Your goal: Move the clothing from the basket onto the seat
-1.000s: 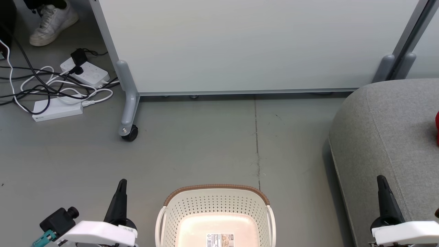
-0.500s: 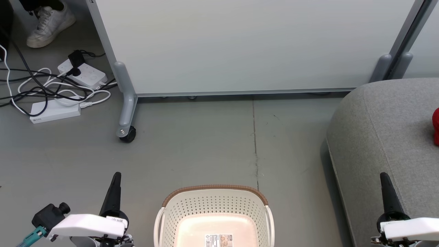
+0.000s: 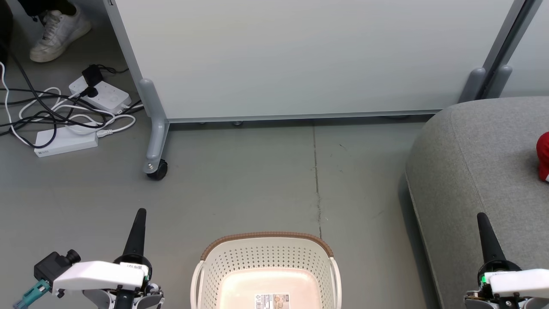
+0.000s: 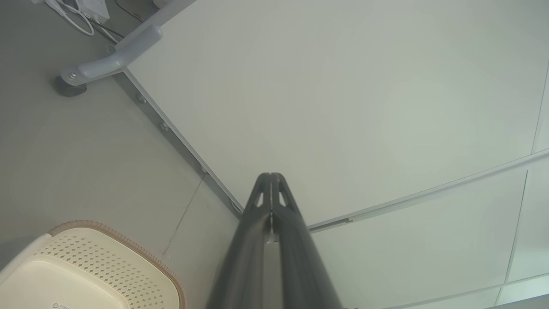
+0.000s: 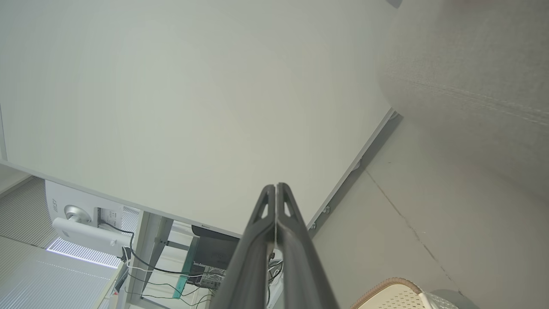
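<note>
The cream basket (image 3: 266,246) with a brown rim sits on the floor at the bottom centre of the head view; the part of its inside that I see holds no fabric, only a label on the bottom. It also shows as the basket (image 4: 98,262) and the basket (image 5: 394,296) in the wrist views. The grey seat (image 3: 476,159) fills the right side, with a bit of red clothing (image 3: 544,155) lying on it at the right edge. My left gripper (image 3: 140,212) is shut, left of the basket. My right gripper (image 3: 481,216) is shut, in front of the seat's side.
A white partition panel (image 3: 300,56) on a wheeled foot (image 3: 155,168) stands behind the bare floor. Power strips and tangled cables (image 3: 68,116) lie at the far left, beside a person's white shoe (image 3: 58,28).
The whole head picture has shifted a little, so the camera moved. Both grippers sit slightly higher and further out in the picture; both stay shut. A bit more red clothing shows.
</note>
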Tool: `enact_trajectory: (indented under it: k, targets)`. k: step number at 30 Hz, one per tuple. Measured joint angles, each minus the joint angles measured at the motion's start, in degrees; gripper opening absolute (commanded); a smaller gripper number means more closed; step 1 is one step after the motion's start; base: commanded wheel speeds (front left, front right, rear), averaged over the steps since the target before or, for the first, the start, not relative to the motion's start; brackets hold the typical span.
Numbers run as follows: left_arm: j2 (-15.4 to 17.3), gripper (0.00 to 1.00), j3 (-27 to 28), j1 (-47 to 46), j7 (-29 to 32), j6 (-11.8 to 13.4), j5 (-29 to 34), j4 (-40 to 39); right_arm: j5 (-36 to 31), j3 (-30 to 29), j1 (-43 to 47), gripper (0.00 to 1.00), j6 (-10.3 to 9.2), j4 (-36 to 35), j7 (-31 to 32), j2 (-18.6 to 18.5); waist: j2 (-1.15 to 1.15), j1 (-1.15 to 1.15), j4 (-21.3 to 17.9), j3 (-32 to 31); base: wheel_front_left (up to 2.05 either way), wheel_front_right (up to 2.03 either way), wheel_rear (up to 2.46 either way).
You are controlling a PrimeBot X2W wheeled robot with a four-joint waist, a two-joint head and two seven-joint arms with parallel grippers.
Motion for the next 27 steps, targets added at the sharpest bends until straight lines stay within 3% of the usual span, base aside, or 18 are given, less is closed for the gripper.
enact_trajectory:
  k: [27]
  targets:
    - [0.22,0.00,2.31,-2.47,3.69,-0.83,-12.57,0.60,13.50,-0.80,-1.05,0.00,0.00,0.02,2.97,-0.33,0.00,0.00,-0.93,-0.27,0.00,0.00,0.00]
